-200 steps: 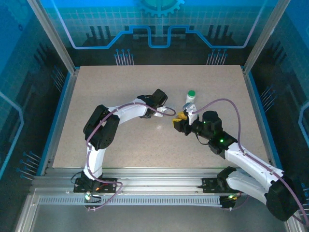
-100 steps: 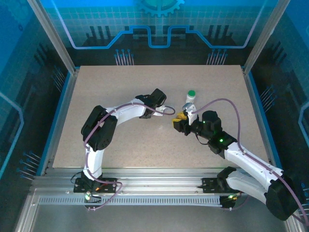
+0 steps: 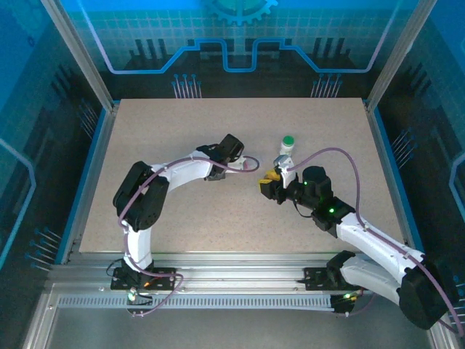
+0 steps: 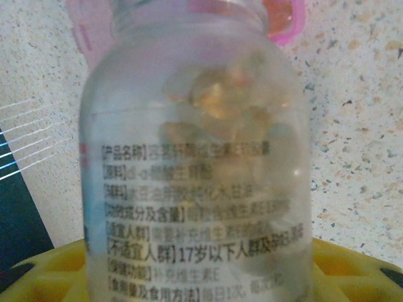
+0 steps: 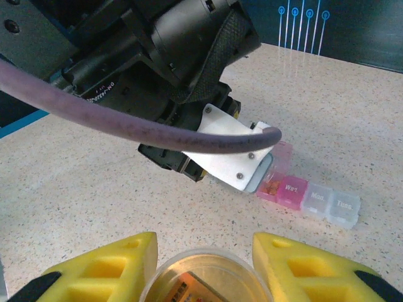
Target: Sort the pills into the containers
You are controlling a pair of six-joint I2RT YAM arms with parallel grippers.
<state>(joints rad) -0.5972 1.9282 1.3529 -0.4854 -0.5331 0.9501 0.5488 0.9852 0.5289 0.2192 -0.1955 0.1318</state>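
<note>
Pills show inside the clear vial (image 4: pixel 195 157) clamped by the left gripper (image 3: pixel 247 164), mouth at the pink organizer (image 5: pixel 283 189) — right gripper (image 5: pixel 200 251) closed round the amber vial (image 5: pixel 201 277), bottle (image 3: pixel 288 147) nearby.

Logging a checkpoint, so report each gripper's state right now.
Left gripper: closed on the clear pill bottle.
Right gripper: closed on the open brownish vial.
</note>
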